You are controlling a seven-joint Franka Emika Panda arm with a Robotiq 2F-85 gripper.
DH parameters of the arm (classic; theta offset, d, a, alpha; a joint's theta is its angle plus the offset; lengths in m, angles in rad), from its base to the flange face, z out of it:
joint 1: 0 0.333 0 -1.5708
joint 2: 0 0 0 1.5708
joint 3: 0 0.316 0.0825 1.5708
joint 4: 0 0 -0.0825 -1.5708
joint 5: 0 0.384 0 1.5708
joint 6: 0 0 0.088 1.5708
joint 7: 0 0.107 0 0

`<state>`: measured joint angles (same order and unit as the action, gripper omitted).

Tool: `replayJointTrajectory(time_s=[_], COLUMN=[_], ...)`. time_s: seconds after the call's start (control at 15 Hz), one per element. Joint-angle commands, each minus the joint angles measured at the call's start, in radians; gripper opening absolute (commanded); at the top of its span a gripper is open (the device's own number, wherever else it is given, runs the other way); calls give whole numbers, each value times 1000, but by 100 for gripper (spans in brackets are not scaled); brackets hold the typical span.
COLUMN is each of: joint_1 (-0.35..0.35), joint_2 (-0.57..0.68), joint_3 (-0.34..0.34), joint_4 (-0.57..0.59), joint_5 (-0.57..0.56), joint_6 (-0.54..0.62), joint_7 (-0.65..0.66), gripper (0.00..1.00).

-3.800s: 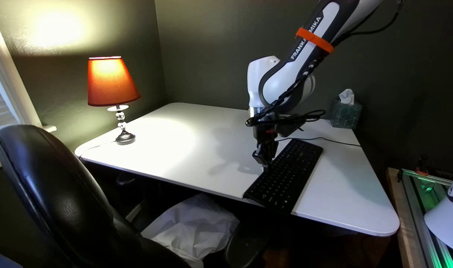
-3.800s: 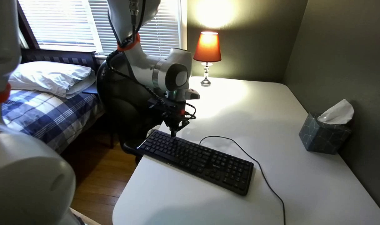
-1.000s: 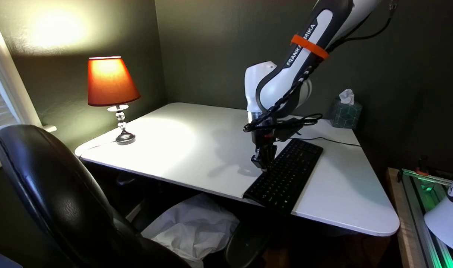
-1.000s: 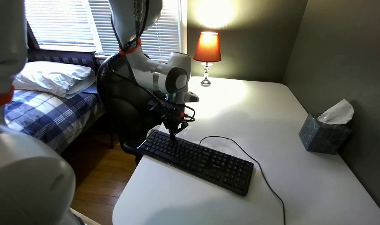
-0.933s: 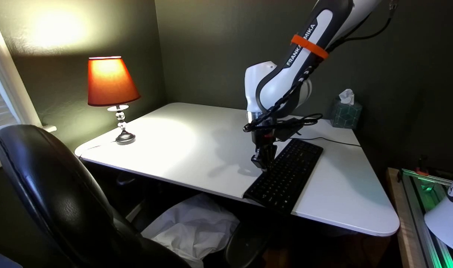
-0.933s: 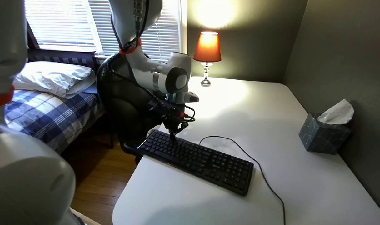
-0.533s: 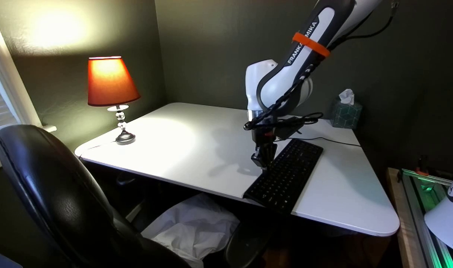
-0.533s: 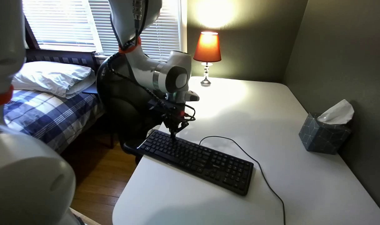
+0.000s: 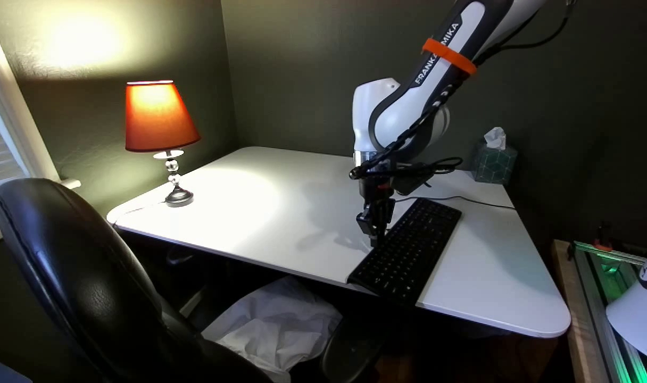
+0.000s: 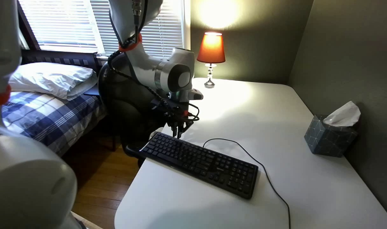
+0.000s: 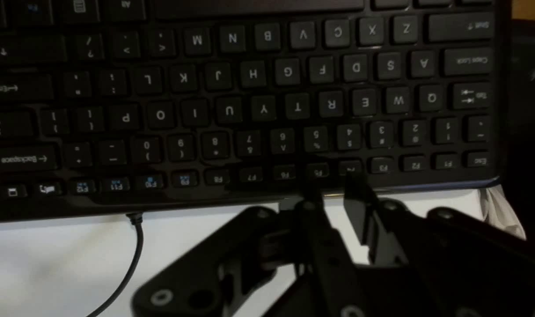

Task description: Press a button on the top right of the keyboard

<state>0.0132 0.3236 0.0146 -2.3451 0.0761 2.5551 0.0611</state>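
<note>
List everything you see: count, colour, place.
desk: 1, white, central
keyboard: 1, black, on desk
cable: 1, black, from keyboard
lamp: 1, orange, on desk
tissue box: 1, grey, on desk
chair: 1, black, beside desk
sheeting: 1, white, by chair
bed: 1, blue plaid, near chair
pillow: at least 1, white, on bed
blinds: count unclear, white, above bed
walls: 2, olive, behind desk
floor: 1, brown, below desk
metal frame: 1, silver, beside desk
arm: 1, white and black, over desk
gripper: 1, black, by keyboard's rear edge
</note>
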Motion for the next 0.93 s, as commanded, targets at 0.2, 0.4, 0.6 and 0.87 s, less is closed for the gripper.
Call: replayJointTrajectory(time_s=[0.2,0.4,0.6,0.87], joint_1=[1,4,7,9], joint_2=[-65,-89,-118,-166], joint_3=[0,-1,-4,-6], joint_4=[-63,-81,-103,-133], joint_5=[4,0,-6,-13], joint_6=[23,28,36,50], joint_7=[7,13,22,32], gripper=[78,99,100,100])
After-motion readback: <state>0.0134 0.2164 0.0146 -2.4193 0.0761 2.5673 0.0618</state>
